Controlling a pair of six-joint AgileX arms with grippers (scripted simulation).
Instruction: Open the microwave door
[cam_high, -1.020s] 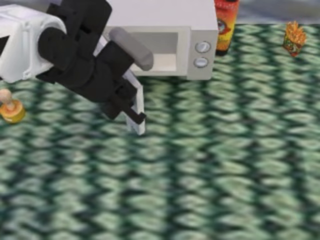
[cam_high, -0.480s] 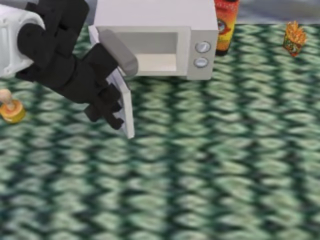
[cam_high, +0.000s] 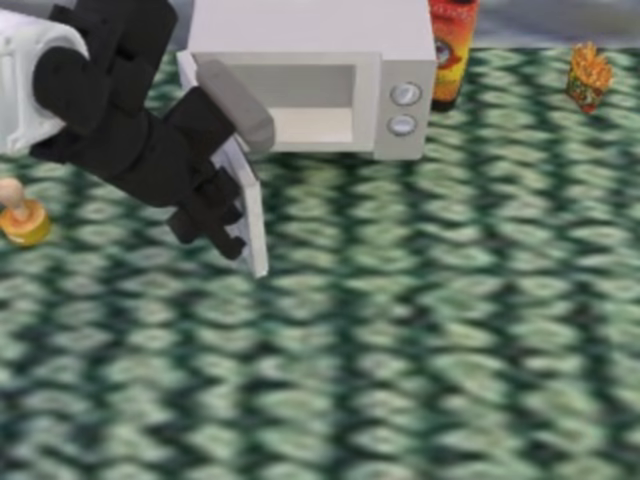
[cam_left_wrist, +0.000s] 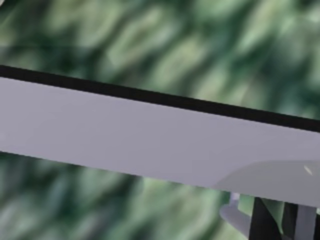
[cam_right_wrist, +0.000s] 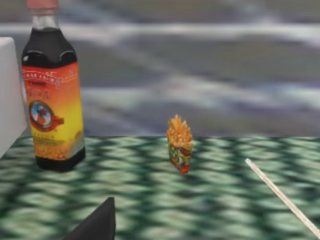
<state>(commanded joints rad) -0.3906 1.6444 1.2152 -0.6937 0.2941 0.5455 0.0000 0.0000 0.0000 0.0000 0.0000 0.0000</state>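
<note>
Microwave (cam_high: 310, 30): far centre of the counter (cam_high: 420, 330), cavity exposed, two knobs on its right. Door (cam_high: 250, 215): swung out toward the near left, standing edge-on. My left claw (cam_high: 225, 240): at the door's free edge; whether it clamps I cannot tell. Sauce bottle (cam_high: 452, 50): just right of the microwave. Fries carton (cam_high: 588, 75): far right. Right arm: out of the top view.

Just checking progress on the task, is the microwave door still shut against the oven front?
No, the microwave door stands swung out from the microwave, cavity exposed, left gripper at its edge.
</note>
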